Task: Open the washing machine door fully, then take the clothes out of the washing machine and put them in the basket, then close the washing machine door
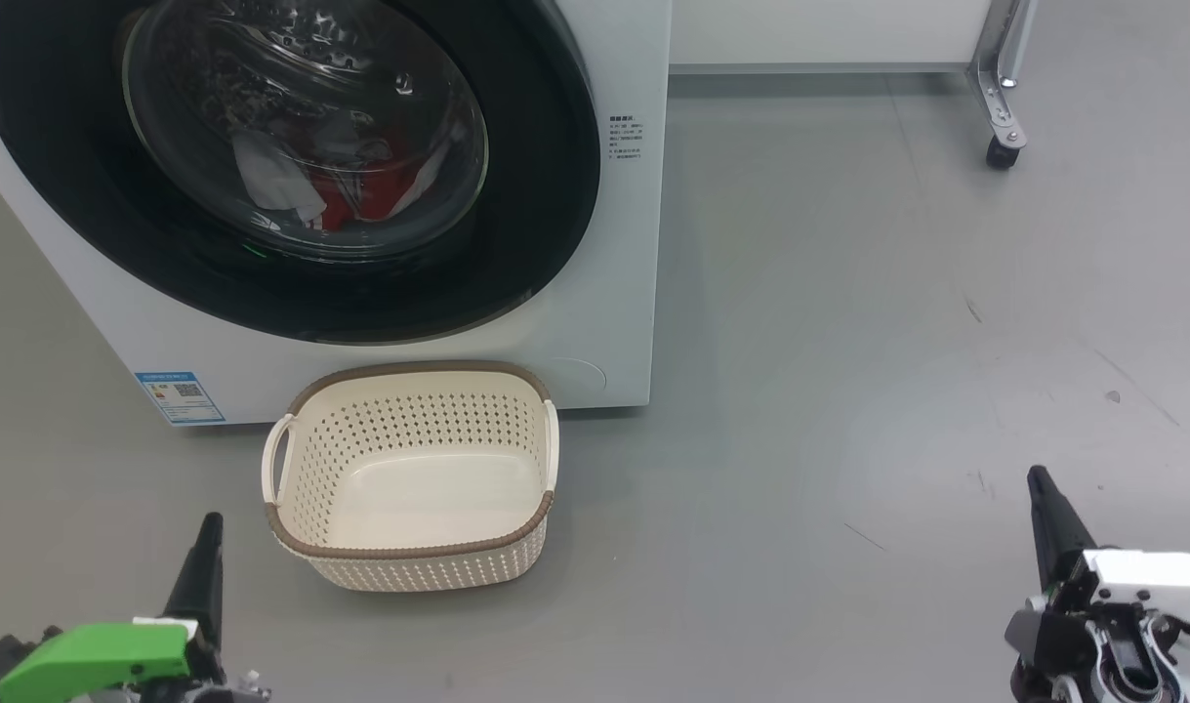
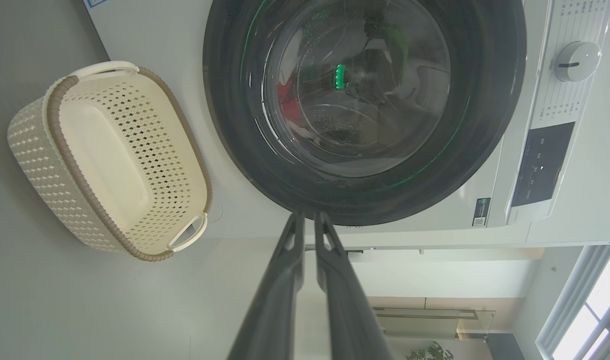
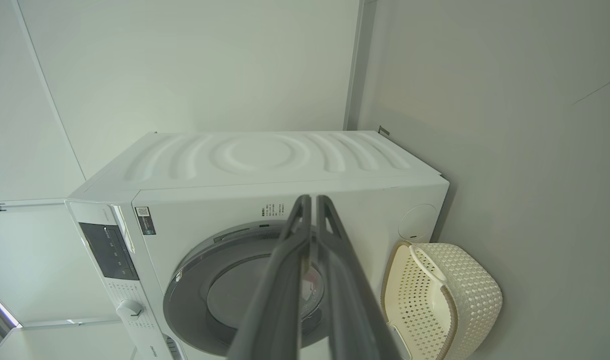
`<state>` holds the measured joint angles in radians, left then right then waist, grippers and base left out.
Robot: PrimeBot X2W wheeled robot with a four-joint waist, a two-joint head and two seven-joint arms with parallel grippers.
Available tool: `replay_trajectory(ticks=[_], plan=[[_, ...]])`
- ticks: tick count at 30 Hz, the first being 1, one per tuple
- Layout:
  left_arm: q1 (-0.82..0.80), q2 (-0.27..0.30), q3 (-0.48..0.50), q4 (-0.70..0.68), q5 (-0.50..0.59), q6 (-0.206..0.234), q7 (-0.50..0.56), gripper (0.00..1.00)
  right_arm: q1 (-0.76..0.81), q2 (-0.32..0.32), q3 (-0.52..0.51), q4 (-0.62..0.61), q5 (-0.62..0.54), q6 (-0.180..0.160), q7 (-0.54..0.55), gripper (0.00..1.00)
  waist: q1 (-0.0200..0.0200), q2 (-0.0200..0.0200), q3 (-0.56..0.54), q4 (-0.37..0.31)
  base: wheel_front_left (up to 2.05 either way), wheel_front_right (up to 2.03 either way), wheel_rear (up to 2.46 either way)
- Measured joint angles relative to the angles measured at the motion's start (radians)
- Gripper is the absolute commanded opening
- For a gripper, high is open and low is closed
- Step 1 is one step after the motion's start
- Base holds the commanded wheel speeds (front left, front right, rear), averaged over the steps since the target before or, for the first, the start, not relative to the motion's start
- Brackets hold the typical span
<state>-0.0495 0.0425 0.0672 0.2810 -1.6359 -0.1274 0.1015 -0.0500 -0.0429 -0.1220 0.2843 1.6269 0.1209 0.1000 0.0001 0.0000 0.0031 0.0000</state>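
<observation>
Behind the shut door [image 1: 302, 146], clothes [image 1: 346, 200] sit in the washer [image 1: 624, 293]; basket [image 1: 409, 371] waits empty just in front, handy for unloading. L gripper [image 2: 309, 216] & R gripper [image 3: 312, 198] hang well back, jaws clenched on nothing. Door step likely not begun.

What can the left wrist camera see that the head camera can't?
Left wrist, not head: the dial, the control panel and a window. Head, not left wrist: the right gripper and a caster wheel. Both: the shut door, red clothes behind its glass, the empty basket and the left gripper.
</observation>
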Motion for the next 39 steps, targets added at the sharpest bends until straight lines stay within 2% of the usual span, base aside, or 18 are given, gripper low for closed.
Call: replay_trajectory(ticks=[1, 2, 10, 39], plan=[[0.007, -0.004, -0.001, 0.011, 0.0, 0.0, 0.0, 0.0, 0.008, 0.005, 0.0, 0.011, 0.0, 0.0, 0.0, 0.0, 0.0, 0.0, 0.0, 0.0, 0.0, 0.0, 0.0], [0.016, -0.009, -0.003, 0.023, -0.001, 0.0, 0.0, 1.0, 0.019, 0.012, 0.001, 0.022, 0.0, 0.0, 0.0, 1.0, 0.0, 0.0, 0.0, 0.0, 0.0, 0.0, 0.0], [0.05, -0.027, -0.008, 0.044, -0.001, 0.0, -0.007, 1.0, 0.059, 0.031, 0.004, 0.042, -0.001, 0.0, -0.012, 1.0, 0.0, -0.0001, 0.001, 0.0, 0.0, 0.0, 0.0], [0.05, -0.026, -0.032, -0.034, 0.003, 0.0, -0.099, 1.0, 0.061, 0.027, 0.021, -0.076, -0.099, 0.0, -0.107, 1.0, 0.0, 0.0, 0.002, 0.017, 0.0, 0.0, 0.0]])
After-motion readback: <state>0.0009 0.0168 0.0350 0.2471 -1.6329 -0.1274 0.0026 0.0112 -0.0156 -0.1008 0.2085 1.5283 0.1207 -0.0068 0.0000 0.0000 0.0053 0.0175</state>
